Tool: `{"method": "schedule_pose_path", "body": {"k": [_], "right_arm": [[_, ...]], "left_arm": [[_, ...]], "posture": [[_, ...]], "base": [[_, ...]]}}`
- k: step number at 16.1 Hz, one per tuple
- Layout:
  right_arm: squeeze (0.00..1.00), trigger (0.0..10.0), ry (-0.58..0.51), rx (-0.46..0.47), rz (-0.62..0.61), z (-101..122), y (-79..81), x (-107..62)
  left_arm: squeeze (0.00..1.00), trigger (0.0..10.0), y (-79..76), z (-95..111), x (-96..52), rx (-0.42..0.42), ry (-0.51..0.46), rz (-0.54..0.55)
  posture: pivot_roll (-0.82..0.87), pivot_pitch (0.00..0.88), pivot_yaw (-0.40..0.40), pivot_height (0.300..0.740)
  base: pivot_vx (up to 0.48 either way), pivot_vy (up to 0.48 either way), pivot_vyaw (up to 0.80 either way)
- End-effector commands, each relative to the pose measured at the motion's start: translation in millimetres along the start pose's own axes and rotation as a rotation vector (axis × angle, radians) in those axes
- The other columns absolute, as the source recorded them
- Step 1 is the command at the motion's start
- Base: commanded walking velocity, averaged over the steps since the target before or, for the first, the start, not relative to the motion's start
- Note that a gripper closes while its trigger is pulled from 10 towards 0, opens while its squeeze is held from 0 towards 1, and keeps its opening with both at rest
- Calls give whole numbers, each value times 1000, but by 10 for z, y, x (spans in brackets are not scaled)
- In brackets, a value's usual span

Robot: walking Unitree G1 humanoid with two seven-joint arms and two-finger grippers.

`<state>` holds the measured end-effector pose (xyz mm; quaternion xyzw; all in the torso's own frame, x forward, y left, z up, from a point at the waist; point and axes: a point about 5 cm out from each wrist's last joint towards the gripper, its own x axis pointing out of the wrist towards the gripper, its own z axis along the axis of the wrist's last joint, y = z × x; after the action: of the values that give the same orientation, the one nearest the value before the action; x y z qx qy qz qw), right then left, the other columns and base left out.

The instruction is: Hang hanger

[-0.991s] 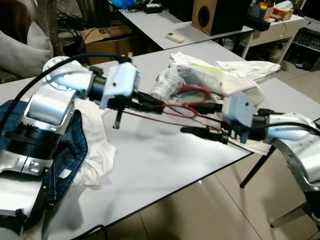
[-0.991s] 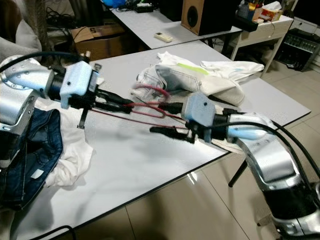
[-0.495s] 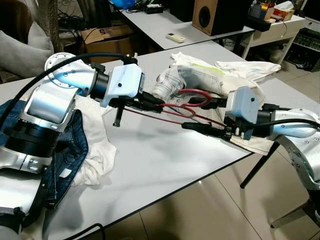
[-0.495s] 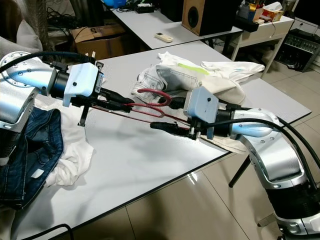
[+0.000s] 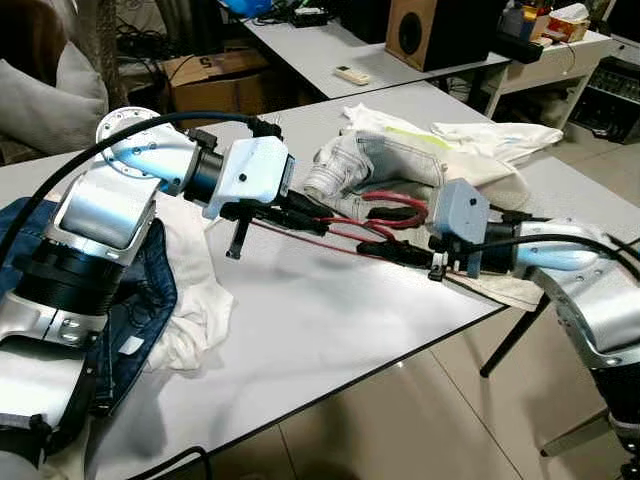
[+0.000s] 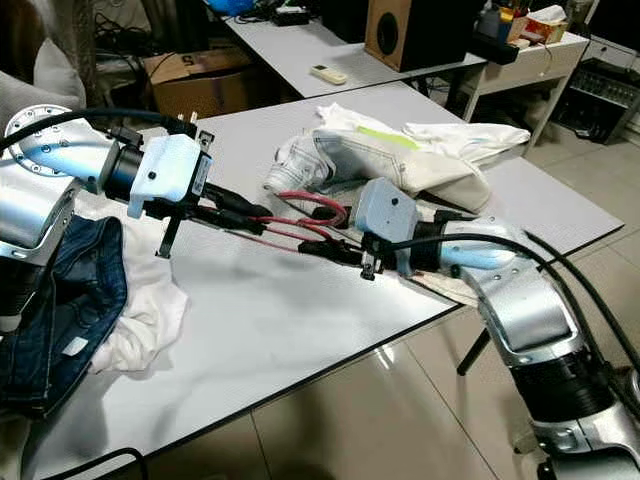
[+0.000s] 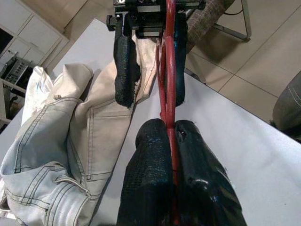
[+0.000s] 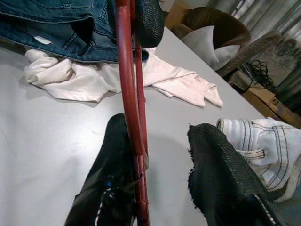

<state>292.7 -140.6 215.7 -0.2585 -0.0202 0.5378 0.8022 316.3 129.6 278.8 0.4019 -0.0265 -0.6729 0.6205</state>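
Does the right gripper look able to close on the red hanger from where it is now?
Probably yes. The right gripper is open with the hanger already between its fingers, against one of them, and nothing in the gap. The left gripper is shut on the hanger's other end, holding it off the table.

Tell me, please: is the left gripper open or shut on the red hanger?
Shut. The left gripper has both black fingers pressed against the red hanger.

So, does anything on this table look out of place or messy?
Yes. Clothes lie in crumpled heaps on the table: pale jeans at the far side, dark jeans hanging over the near-left edge. The red hanger, held by the left gripper, is bare.
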Motion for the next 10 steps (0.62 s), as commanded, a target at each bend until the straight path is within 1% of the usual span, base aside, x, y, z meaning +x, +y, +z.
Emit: {"method": "schedule_pose_path", "body": {"k": [1, 4, 6, 10], "right_arm": [[0, 0, -2, 1, -5, 20, -33, 7], [0, 0, -34, 32, 7, 32, -40, 31], [0, 0, -58, 54, 22, 39, -34, 41], [0, 0, -70, 79, 54, 27, -9, 51]], "left_arm": [[0, 0, 19, 72, 3, 45, -1, -19], [0, 0, 31, 96, -1, 59, -2, -16], [0, 0, 40, 148, 0, 76, -14, -17], [0, 0, 62, 216, 7, 103, -24, -18]], "posture": [[-175, 0, 8, 740], [-178, 0, 7, 740], [-177, 0, 6, 740], [-177, 0, 6, 740]], "base": [[0, 0, 0], [0, 0, 0], [0, 0, 0], [0, 0, 0]]}}
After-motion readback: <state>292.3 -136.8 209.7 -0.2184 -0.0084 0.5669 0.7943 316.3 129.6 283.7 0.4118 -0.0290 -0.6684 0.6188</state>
